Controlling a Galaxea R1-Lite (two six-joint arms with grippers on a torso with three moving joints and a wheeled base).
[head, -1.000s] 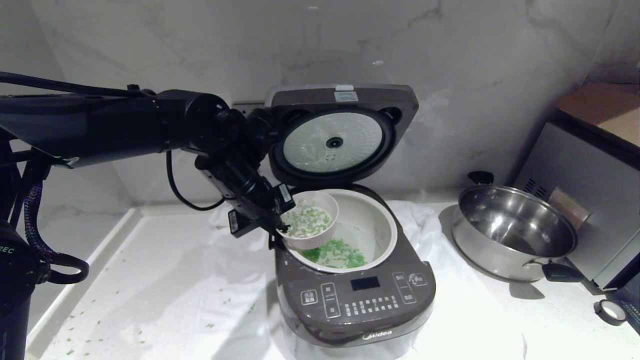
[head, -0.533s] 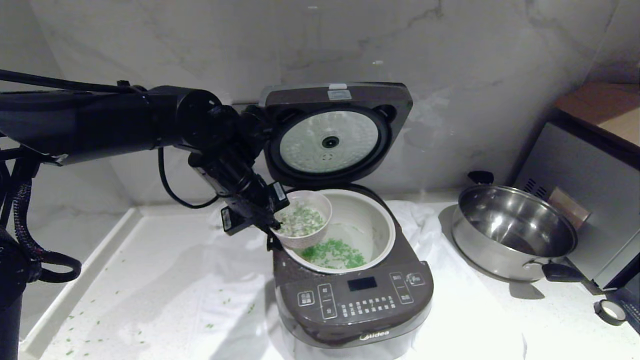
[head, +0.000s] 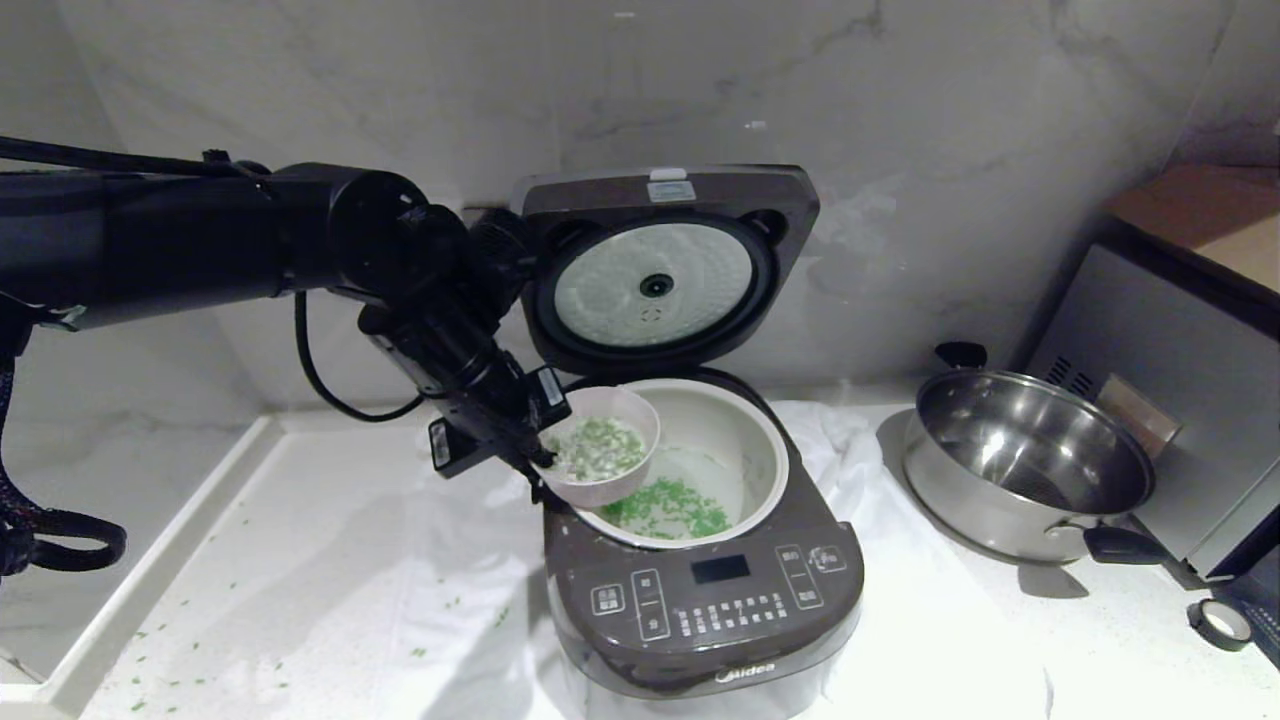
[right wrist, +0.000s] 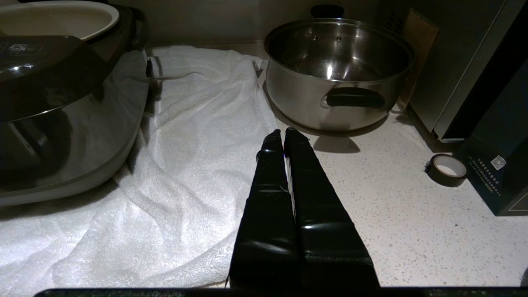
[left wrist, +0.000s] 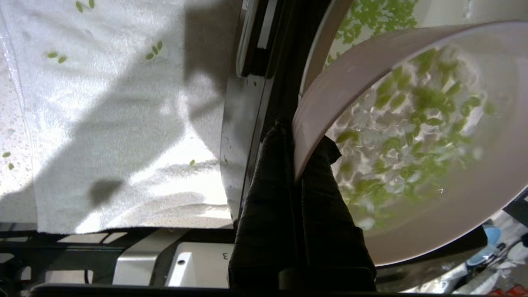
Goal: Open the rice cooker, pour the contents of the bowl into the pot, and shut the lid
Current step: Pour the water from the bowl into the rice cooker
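Observation:
The dark brown rice cooker (head: 700, 610) stands on a white towel with its lid (head: 660, 270) swung up against the wall. Its pale pot (head: 745, 440) is uncovered, and green contents (head: 670, 510) lie on the pot's bottom. My left gripper (head: 535, 455) is shut on the rim of the small bowl (head: 600, 485) and holds it over the pot's left rim. In the left wrist view the fingers (left wrist: 268, 173) pinch the bowl's wall (left wrist: 354, 78), and green and white bits (left wrist: 416, 103) cling inside. My right gripper (right wrist: 284, 134) is shut and empty, held up in front of the counter.
A steel pan (head: 1030, 465) with black handles sits right of the cooker, and a grey oven box (head: 1180, 400) stands beyond it. A tape roll (head: 1222, 622) lies at the front right. The white towel (head: 460, 560) spreads left of the cooker, and green bits (head: 200, 660) dot the counter.
My left gripper has drawn the bowl a little to the left, toward the pot's left rim. The cooker has also shifted slightly left; the pan has stayed put.

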